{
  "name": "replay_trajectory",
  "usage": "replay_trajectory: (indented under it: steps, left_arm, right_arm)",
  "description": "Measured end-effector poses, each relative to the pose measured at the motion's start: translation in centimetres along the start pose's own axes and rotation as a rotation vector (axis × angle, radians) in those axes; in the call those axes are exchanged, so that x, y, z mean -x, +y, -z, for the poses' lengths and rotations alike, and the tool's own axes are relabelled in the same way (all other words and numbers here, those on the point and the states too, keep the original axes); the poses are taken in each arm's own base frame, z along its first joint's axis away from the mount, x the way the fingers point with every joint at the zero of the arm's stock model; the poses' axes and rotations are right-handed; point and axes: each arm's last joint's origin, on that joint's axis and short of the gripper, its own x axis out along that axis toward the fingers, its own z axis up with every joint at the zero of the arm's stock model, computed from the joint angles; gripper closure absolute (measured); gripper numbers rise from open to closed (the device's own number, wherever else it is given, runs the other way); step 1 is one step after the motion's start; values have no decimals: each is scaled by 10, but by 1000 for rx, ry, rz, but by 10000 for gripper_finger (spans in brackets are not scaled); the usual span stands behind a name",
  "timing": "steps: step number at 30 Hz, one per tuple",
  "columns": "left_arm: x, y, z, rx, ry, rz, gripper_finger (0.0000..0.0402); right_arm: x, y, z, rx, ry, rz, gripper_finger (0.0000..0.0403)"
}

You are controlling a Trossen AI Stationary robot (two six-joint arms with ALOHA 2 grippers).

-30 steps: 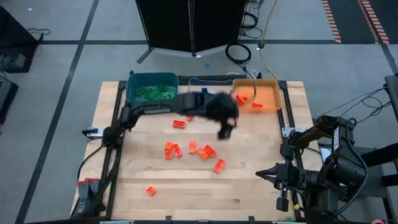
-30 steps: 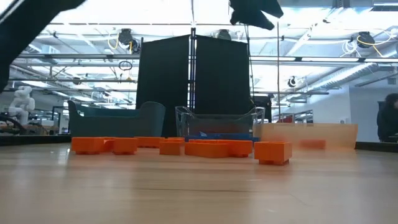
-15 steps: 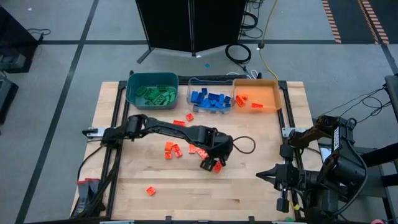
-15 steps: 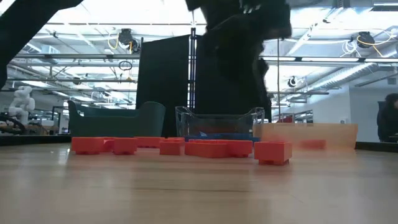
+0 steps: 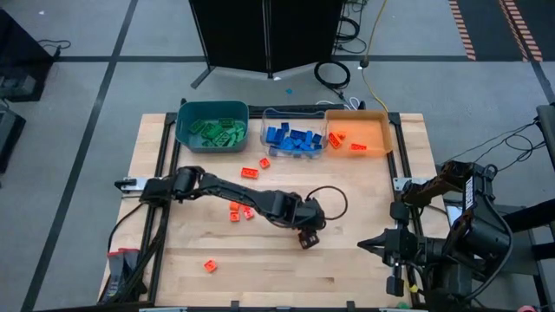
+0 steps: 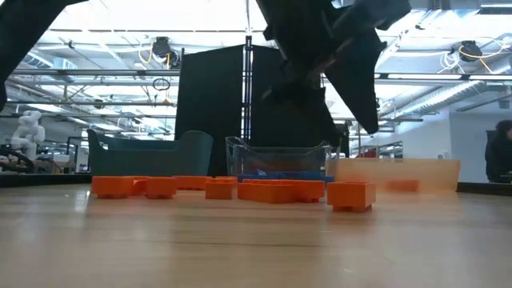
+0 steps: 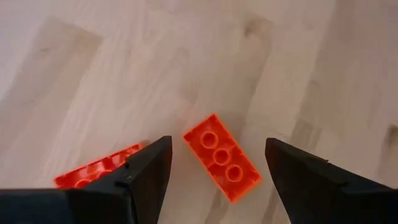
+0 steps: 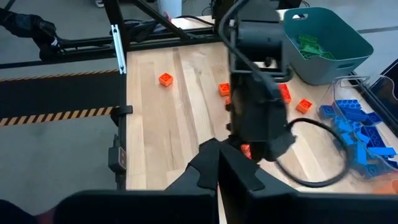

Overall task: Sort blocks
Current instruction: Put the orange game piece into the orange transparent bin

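Left pincer (image 7: pixel 214 171) poised wide over one orange-red studded plastic brick (image 7: pixel 221 157), not yet gripping it.

The step in hand looks like a pick: the brick lies flat on the pale wooden plank counter (image 5: pixel 347 260) between the two dark fingers (image 7: pixel 146 171), turned at an angle to them, so the next move likely calls for a short descent and perhaps a wrist twist before closing, then a carry to the translucent orange plastic bin (image 5: pixel 381 143) at the counter's far edge. A second orange-red brick (image 7: pixel 93 171) lies just beside one finger and could be nudged. Other orange-red bricks (image 5: pixel 238 208) lie loose mid-counter; green ones fill the teal bin (image 5: pixel 186 117), blue ones the clear bin (image 5: pixel 270 126). The right pincer (image 8: pixel 217 162) waits shut above the counter's right part.
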Motion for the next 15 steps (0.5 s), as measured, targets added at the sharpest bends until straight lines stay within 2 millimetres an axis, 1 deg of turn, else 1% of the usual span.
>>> replay_trajectory:
  steps: [6, 10, 15]
  left_arm:
    - [-1, -16, 6, 81, -100, -52, 139]
    - [-6, -21, 9, 108, -149, -82, 139]
    - [-31, -22, 19, 146, -120, -110, 139]
  right_arm:
    - [0, 0, 0, 2, 0, 0, 403]
    - [0, 0, 0, 3, 0, 0, 403]
    - [0, 0, 0, -1, 0, 0, 403]
